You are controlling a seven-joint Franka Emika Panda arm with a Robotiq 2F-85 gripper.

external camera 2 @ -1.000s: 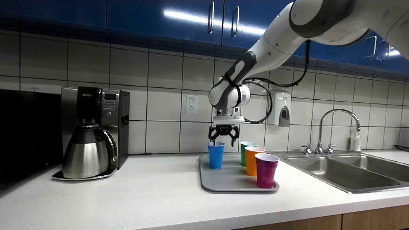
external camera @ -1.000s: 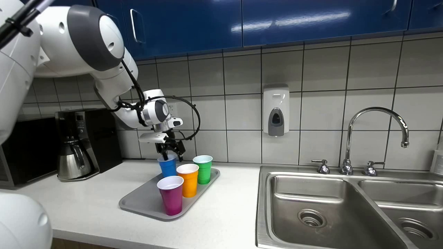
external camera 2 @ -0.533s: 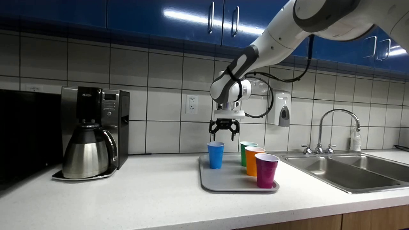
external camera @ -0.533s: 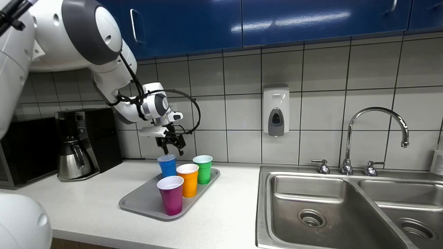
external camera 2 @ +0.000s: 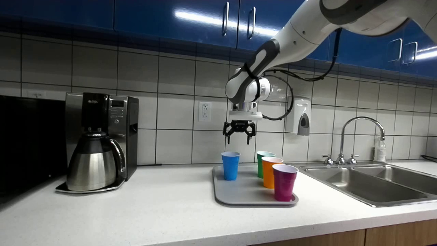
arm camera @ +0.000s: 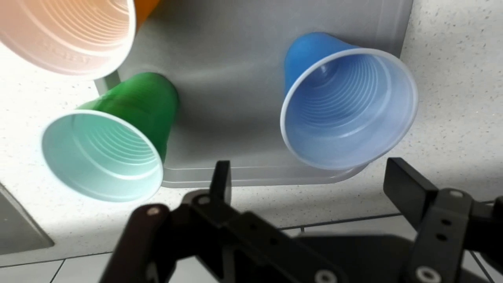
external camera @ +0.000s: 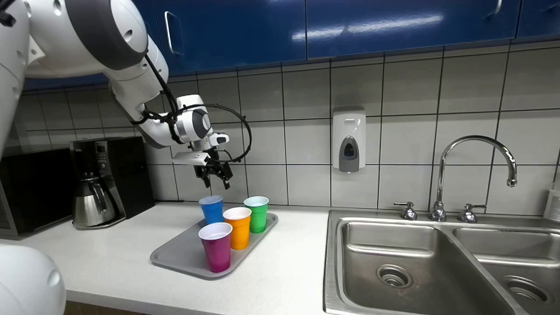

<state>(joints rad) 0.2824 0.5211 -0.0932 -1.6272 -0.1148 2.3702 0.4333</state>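
Observation:
My gripper (external camera 2: 238,140) hangs open above the back of a grey tray (external camera 2: 239,196), with nothing between its fingers (arm camera: 408,188). Nearest to it is the blue cup (external camera 2: 230,167), upright just below and apart from the fingertips. In the wrist view the blue cup (arm camera: 349,110) appears ahead of the jaws, its white-rimmed mouth showing no contents. The green cup (arm camera: 114,153) stands to the left there, and the orange cup (arm camera: 78,35) is cut off at the corner. A purple cup (external camera: 216,251) occupies the tray's front in both exterior views, outside the wrist view.
A coffee maker (external camera 2: 117,136) with a steel carafe (external camera 2: 92,167) stands beside a black appliance (external camera 2: 30,143). On the tray's opposite side is a double sink (external camera: 393,253) with a curved faucet (external camera: 477,139). A soap dispenser (external camera: 349,140) and blue cabinets (external camera: 236,35) line the tiled wall.
My gripper has risen from the blue cup's rim, where one finger reached into the cup, to a height clear above it. The cups and tray have kept their places.

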